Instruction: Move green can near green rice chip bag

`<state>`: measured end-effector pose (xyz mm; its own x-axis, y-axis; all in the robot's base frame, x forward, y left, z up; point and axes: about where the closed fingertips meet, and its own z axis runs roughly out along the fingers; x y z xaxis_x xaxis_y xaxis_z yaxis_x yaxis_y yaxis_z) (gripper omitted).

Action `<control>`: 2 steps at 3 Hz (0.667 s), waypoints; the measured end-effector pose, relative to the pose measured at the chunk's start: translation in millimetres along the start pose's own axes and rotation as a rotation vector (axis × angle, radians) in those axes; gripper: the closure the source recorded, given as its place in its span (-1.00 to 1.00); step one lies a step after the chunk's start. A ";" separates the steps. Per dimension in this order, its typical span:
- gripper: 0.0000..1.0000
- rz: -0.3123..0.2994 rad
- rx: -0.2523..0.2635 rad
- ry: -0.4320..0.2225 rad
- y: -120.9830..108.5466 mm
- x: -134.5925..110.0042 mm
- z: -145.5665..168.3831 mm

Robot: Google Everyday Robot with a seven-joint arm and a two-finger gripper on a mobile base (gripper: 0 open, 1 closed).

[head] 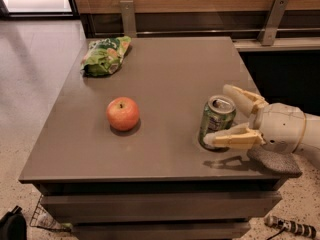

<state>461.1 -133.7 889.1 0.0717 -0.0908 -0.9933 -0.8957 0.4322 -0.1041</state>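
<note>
Small green metal drink can (214,123) with a silver top stands upright at the lower right of the grey-brown table top (170,74), near the front edge. White two-finger gripper (218,115) enters from the right of the frame. Its cream fingers are spread apart, one either side of the can; contact cannot be confirmed. Wrinkly green foil rice chip bag (105,56) lies at the upper left, well apart from the can. Round red apple (122,113) sits between them, left of centre.
</note>
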 end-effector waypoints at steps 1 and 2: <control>-0.41 -0.066 -0.032 0.067 7.6 -8.7 7.7; 0.06 -0.087 -0.044 0.086 11.0 -11.3 10.8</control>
<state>455.2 -118.3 898.6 0.1140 -0.2038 -0.9723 -0.9061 0.3800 -0.1859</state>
